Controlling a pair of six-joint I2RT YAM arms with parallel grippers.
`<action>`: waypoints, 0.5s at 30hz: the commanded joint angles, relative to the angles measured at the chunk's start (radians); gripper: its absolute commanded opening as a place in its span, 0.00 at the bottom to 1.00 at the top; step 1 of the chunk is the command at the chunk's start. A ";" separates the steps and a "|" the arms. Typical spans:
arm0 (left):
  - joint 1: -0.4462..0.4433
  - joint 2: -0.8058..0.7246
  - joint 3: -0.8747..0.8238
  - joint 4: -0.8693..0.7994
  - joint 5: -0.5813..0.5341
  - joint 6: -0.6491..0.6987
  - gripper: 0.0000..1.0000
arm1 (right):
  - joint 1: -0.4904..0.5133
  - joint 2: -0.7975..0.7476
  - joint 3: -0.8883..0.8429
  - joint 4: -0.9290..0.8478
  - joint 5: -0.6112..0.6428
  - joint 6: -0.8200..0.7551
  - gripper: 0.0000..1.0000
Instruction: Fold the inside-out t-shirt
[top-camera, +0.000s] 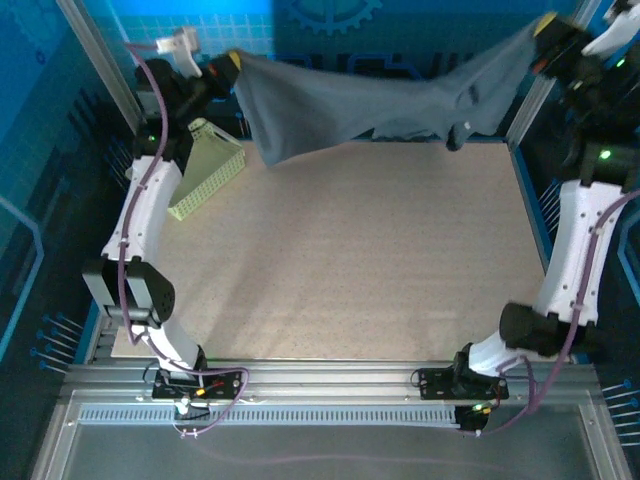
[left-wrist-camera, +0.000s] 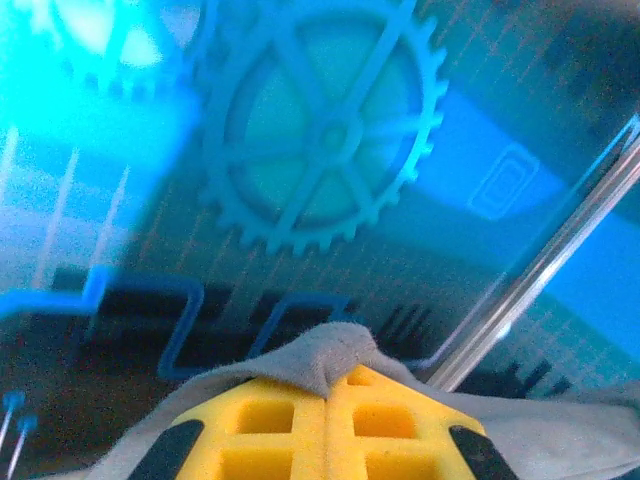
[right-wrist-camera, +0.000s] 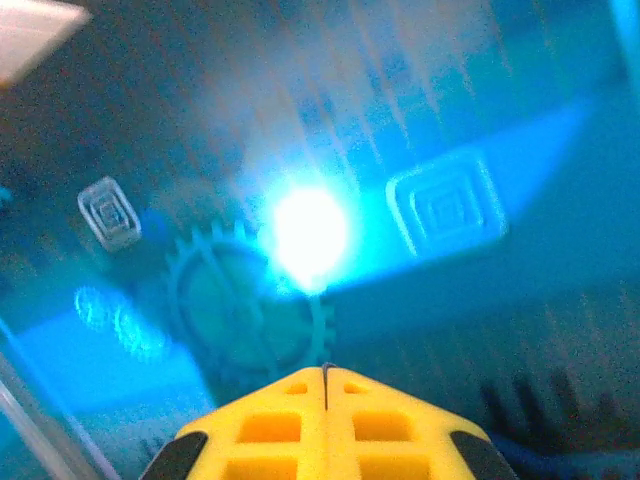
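The inside-out t-shirt (top-camera: 380, 95), dark slate-grey and wrinkly, hangs stretched in the air across the back of the table. My left gripper (top-camera: 232, 62) holds its left end and my right gripper (top-camera: 545, 28) holds its right end, both raised high. The cloth sags lowest near its left side, just above the tabletop. In the left wrist view the yellow fingers (left-wrist-camera: 270, 420) are shut on a tuft of grey t-shirt fabric (left-wrist-camera: 335, 352) bunched over the tips. In the right wrist view my right gripper (right-wrist-camera: 326, 372) is shut, with a thin dark sliver of cloth in the seam.
A pale yellow-green lattice basket (top-camera: 208, 168) stands upright at the table's left edge, beside my left arm. The beige tabletop (top-camera: 360, 260) stretches in front of the hanging cloth. Metal frame posts (top-camera: 100, 60) stand at the back corners.
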 joint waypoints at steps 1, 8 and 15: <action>-0.014 -0.092 -0.196 0.157 0.093 0.007 0.00 | 0.008 -0.170 -0.325 0.116 0.017 -0.057 0.00; -0.117 -0.335 -0.608 0.083 0.077 0.065 0.00 | 0.009 -0.431 -0.651 -0.166 0.117 -0.073 0.00; -0.198 -0.665 -1.018 -0.037 -0.086 -0.058 0.00 | -0.066 -0.598 -0.866 -0.589 0.306 0.004 0.00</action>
